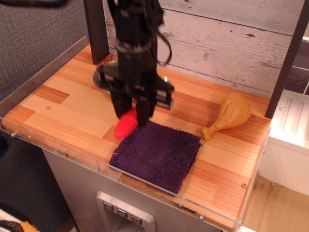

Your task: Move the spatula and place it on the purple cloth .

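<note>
While the arm hangs over the middle of the scene, things read left to right as follows.

Worktop [67, 104]: pale and reddish wood strips with a clear edge strip along the front.
Steel bowl [104, 77]: at the back left, mostly hidden behind the arm.
Spatula [126, 124]: red ribbed handle sticks out down and to the left below the black fingers, its tip over the worktop just beside the cloth's upper left corner (the silver head is hidden).
End effector [135, 113]: black, pointing down, fingers closed around the spatula handle.
Purple cloth [159, 153]: lies flat near the front edge, just right of the red handle.
Toy chicken drumstick [229, 116]: on the worktop, right of the cloth and apart from it.
</note>
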Action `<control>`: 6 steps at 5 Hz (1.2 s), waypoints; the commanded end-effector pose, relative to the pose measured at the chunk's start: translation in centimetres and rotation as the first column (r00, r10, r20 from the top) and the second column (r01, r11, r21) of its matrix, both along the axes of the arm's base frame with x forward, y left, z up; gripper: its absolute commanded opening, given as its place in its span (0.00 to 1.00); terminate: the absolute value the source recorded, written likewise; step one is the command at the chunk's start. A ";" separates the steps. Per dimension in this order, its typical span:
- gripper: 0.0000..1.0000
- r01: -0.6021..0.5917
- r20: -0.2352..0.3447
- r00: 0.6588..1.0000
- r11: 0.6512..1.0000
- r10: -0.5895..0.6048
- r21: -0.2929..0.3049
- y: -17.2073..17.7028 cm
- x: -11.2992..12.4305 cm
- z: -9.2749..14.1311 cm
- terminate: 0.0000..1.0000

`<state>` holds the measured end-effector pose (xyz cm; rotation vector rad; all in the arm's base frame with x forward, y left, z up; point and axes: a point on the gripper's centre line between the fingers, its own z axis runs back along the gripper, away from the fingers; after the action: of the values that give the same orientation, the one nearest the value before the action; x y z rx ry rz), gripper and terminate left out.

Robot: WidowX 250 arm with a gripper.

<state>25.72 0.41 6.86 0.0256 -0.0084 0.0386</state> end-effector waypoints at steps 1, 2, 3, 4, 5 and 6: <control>0.00 0.090 0.087 0.992 0.996 -0.089 0.002 -1.6 0.0 -1.9 0.00; 0.00 0.112 0.095 0.989 0.994 -0.113 0.012 -2.0 0.2 -2.7 0.00; 0.00 0.124 0.099 0.987 0.992 -0.126 0.017 -2.4 0.1 -2.7 0.00; 1.00 0.134 0.099 0.985 0.990 -0.137 0.040 -2.5 0.0 -2.4 0.00; 1.00 0.117 0.121 0.985 0.993 -0.121 0.034 -2.4 -0.1 -1.6 0.00; 1.00 0.085 0.171 0.981 0.995 -0.091 0.043 -1.1 -0.4 0.9 0.00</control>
<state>25.18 -0.82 6.55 0.0538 -0.1470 -0.0443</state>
